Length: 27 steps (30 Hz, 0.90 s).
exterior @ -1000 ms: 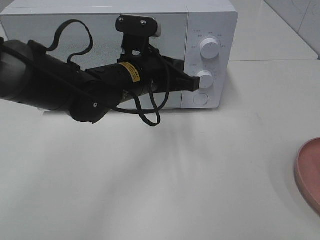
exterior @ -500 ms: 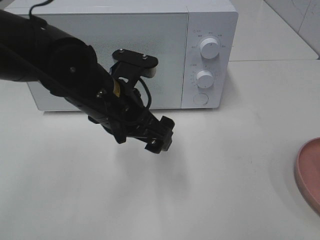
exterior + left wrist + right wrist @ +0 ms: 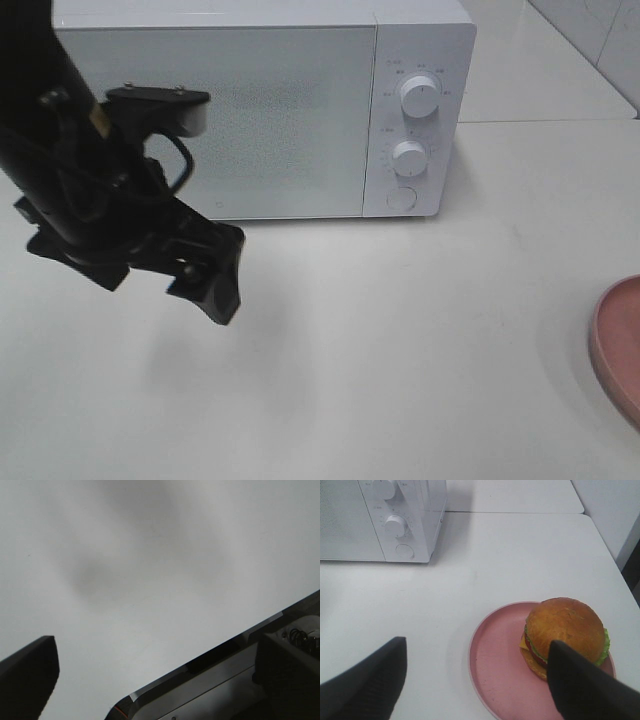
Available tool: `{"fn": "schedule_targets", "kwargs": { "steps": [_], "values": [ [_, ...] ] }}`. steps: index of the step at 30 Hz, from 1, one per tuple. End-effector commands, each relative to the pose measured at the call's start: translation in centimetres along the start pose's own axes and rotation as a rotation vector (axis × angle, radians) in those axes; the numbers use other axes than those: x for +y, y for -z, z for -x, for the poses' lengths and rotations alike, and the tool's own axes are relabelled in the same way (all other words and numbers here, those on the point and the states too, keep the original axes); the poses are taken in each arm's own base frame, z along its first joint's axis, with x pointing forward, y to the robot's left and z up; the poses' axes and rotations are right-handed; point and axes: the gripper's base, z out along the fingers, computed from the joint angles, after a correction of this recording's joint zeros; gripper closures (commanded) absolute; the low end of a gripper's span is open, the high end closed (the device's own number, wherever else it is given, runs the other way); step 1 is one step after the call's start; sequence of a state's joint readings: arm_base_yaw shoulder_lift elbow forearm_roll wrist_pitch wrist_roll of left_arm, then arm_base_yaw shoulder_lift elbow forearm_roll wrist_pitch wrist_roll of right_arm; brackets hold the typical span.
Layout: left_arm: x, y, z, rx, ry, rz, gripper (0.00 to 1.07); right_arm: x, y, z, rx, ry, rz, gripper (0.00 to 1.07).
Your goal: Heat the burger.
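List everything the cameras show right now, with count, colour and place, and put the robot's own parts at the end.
microwave: one, white, at the back of the table, door shut, two round knobs and a round button on its right panel.
burger: one, golden-brown bun with green lettuce, on the plate, seen only in the right wrist view.
plate: one, pink, round, near the table's right edge, in front and to the right of the microwave.
table: one, white, under everything.
left tool: one, black, open, empty, above the table in front of the microwave's left part.
right tool: one, black, open, empty, above the near edge of the plate.
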State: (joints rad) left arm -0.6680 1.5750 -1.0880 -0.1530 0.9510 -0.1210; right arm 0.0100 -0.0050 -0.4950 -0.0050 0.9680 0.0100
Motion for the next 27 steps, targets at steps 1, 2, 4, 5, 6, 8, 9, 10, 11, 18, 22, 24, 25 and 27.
{"fn": "schedule_targets", "kwargs": {
  "steps": [1, 2, 4, 5, 6, 8, 9, 10, 11, 18, 22, 24, 25, 27],
  "values": [
    [2.0, 2.0, -0.5, -0.007, 0.061, 0.004, 0.07, 0.0, 0.3, -0.1, -0.032, -0.002, -0.008, 0.34],
    [2.0, 2.0, -0.5, -0.007, 0.061, 0.004, 0.07, 0.0, 0.3, -0.1, -0.032, -0.002, -0.008, 0.34],
    [3.2, 3.1, -0.8, -0.009, 0.098, 0.014, 0.07, 0.0, 0.3, -0.1, -0.032, -0.002, -0.008, 0.34],
    [3.9, 3.6, -1.0, -0.010, 0.119, 0.022, 0.07, 0.0, 0.3, -0.1, -0.032, -0.002, -0.008, 0.34],
    [5.2, 4.5, -1.4, -0.006, 0.157, 0.034, 0.07, 0.0, 0.3, -0.1, -0.032, -0.002, -0.008, 0.34],
    [6.5, 5.3, -1.9, 0.000, 0.191, 0.045, 0.07, 0.0, 0.3, -0.1, -0.032, -0.002, -0.008, 0.34],
    [7.1, 5.7, -2.3, 0.003, 0.208, 0.050, 0.07, 0.0, 0.3, -0.1, -0.032, -0.002, -0.008, 0.34],
    [7.1, 5.7, -2.3, 0.003, 0.208, 0.050, 0.07, 0.0, 0.3, -0.1, -0.032, -0.002, -0.008, 0.34],
    [8.4, 6.4, -3.0, 0.007, 0.242, 0.058, 0.07, 0.0, 0.3, -0.1, -0.032, -0.002, -0.008, 0.34],
    [10.5, 7.6, -6.7, -0.016, 0.339, 0.082, 0.07, 0.0, 0.3, -0.1, -0.032, -0.002, -0.008, 0.34],
    [11.1, 7.7, -11.0, -0.032, 0.401, 0.126, 0.07, 0.0, 0.3, -0.1, -0.032, -0.002, -0.008, 0.34],
    [11.0, 7.7, -12.5, -0.045, 0.414, 0.140, 0.07, 0.0, 0.3, -0.1, -0.032, -0.002, -0.008, 0.34],
    [10.8, 7.9, -13.2, -0.058, 0.416, 0.146, 0.07, 0.0, 0.3, -0.1, -0.032, -0.002, -0.008, 0.34],
    [10.4, 7.8, -14.7, -0.079, 0.409, 0.162, 0.07, 0.0, 0.3, -0.1, -0.032, -0.002, -0.008, 0.34]
  ]
}}
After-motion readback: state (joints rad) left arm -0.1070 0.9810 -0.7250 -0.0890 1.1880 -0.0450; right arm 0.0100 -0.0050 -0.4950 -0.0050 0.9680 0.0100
